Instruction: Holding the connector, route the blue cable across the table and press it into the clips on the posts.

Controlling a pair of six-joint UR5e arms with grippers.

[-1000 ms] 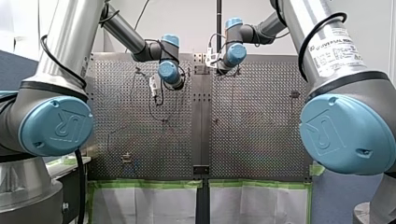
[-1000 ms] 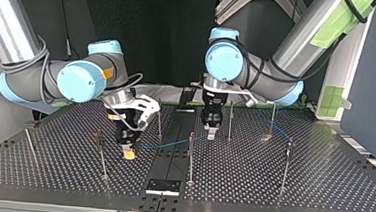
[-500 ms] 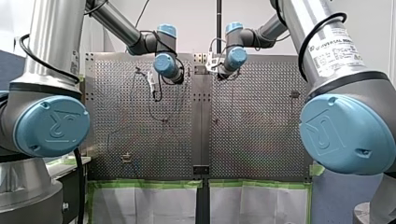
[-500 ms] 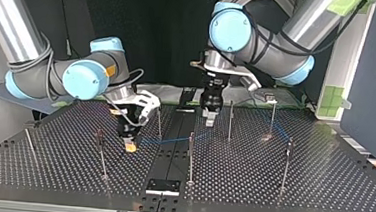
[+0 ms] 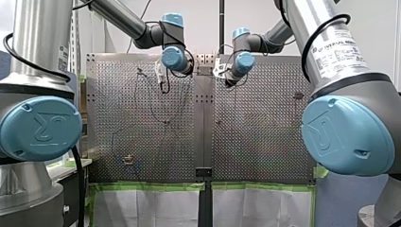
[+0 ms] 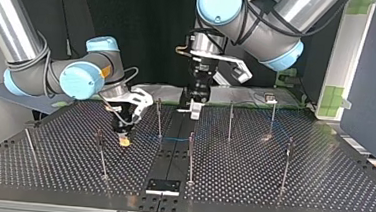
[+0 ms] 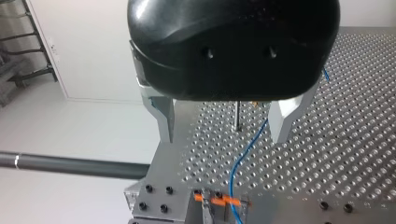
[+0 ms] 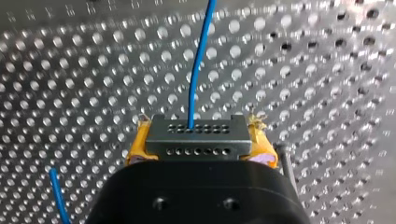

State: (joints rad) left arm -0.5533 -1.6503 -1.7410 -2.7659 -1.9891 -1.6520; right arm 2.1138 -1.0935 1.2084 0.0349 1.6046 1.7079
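While my right gripper [image 6: 123, 140] stays clamped on the connector [image 8: 195, 140], my left gripper [image 7: 224, 136], spread wide, has risen

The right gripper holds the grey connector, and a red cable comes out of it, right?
No, the cable is blue, not red; the right wrist view shows it. The right gripper does hold the grey connector.

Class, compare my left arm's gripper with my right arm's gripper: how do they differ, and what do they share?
The left gripper is open and empty; the right gripper is shut on the grey perforated connector. The left gripper's fingers are bare metal; the right gripper's pads are yellow. Both have black bodies and the thin blue cable ahead of them.
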